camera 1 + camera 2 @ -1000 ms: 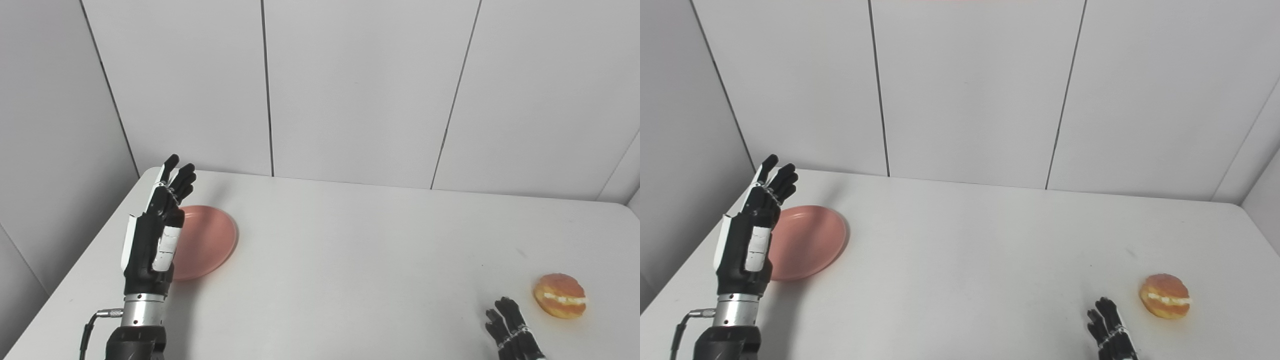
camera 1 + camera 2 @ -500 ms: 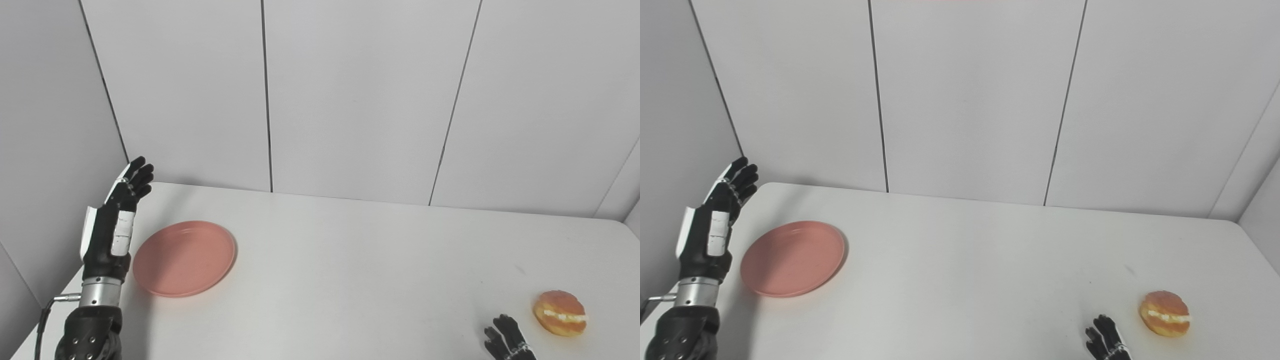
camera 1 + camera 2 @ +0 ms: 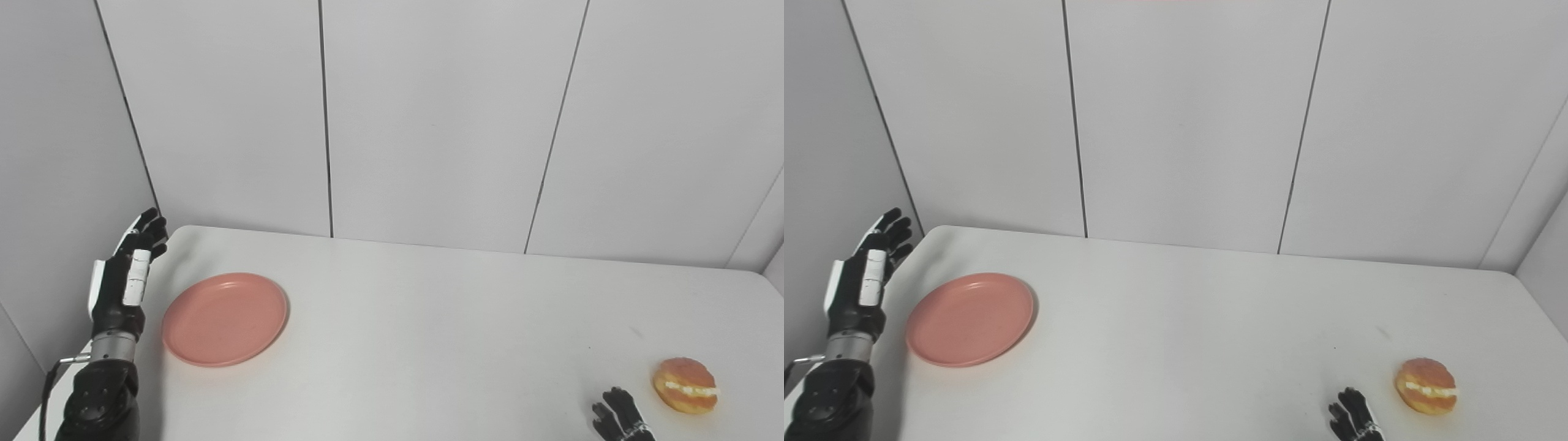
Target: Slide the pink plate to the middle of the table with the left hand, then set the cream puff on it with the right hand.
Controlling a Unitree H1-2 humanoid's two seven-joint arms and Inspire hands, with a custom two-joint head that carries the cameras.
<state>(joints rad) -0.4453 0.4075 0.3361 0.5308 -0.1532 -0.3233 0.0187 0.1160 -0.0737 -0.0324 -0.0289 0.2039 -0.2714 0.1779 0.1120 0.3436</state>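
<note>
Left hand: black-and-white robot hand [image 3: 125, 269] raised at the table's left edge, fingers spread, empty, just left of the plate, not touching.
Right hand: only black fingertips [image 3: 618, 413] visible at the bottom edge; grip cannot be told.
Plate: round pink plate [image 3: 225, 318] flat on the white table [image 3: 441, 331], left side.
Cream puff: golden, cream-filled puff [image 3: 685, 376] far right, near the right hand.

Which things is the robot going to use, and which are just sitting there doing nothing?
Part of the job:
pink plate
cream puff
left hand, open, beside the plate
right hand, only its fingertips show

Just there:
white table
grey wall panels
Nothing else lies about.
</note>
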